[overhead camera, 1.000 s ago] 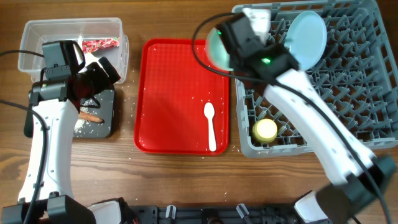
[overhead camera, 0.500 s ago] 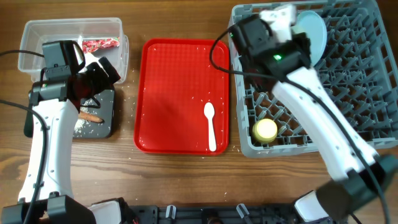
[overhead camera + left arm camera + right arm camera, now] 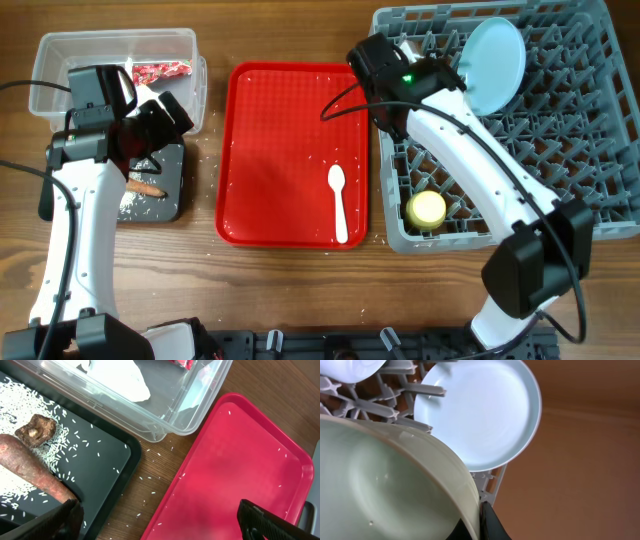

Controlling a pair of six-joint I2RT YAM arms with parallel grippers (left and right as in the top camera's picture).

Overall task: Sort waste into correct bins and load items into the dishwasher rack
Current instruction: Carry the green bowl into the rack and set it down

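My right gripper (image 3: 479,522) is shut on the rim of the pale green-white bowl (image 3: 385,485), which fills the lower left of the right wrist view. Just beyond it the pale blue plate (image 3: 480,410) stands upright among the pegs of the grey dishwasher rack (image 3: 560,150). Overhead, that gripper (image 3: 405,50) sits at the rack's back-left corner, and the arm hides the bowl. My left gripper (image 3: 165,525) hangs open over the wood between the black tray (image 3: 110,460) and the red tray (image 3: 240,450). Rice (image 3: 30,415), a brown lump (image 3: 35,427) and a sweet potato (image 3: 30,467) lie in the black tray.
The clear tub (image 3: 50,60) holds a red wrapper (image 3: 160,70) and white tissue (image 3: 120,377). A white spoon (image 3: 340,200) lies on the red tray (image 3: 280,150). A yellow cup (image 3: 427,208) sits in the rack's front-left. Loose rice grains dot the wood.
My right arm has carried the green-white bowl from over the red tray's back-right corner into the rack's back-left corner beside the plate. The left arm has not moved.
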